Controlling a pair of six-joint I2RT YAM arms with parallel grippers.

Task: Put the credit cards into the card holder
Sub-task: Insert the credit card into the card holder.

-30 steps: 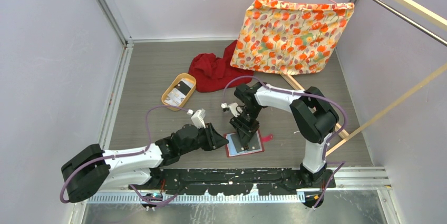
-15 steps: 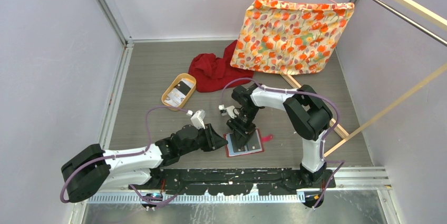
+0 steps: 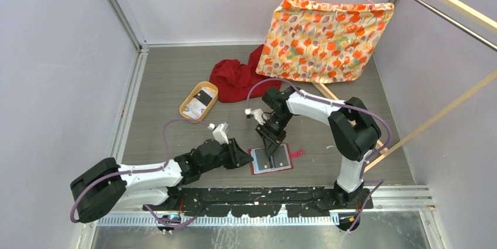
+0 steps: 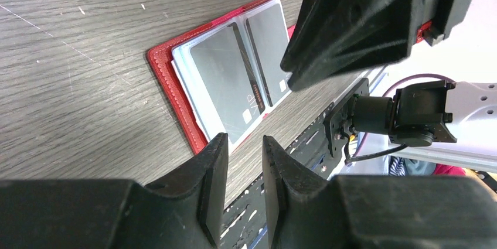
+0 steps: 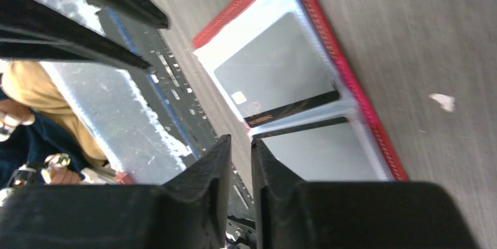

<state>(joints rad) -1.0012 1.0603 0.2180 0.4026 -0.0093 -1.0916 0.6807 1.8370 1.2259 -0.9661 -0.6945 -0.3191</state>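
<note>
The card holder lies open and flat near the table's front edge, its red border around clear pockets. Two grey credit cards sit inside the pockets, one beside the other; the left wrist view shows the same pair. More credit cards lie in the tan tray. My right gripper hangs over the holder's middle, its jaws open only a narrow gap with nothing between them. My left gripper rests just left of the holder, open narrowly and empty.
The tan oval tray sits at the back left. A red cloth lies behind it, and a floral cloth hangs from a pink hanger. Wooden rails run along the right. The black base rail borders the near edge.
My right gripper has shifted slightly over the card holder and its jaws have narrowed. The left arm has barely moved.
</note>
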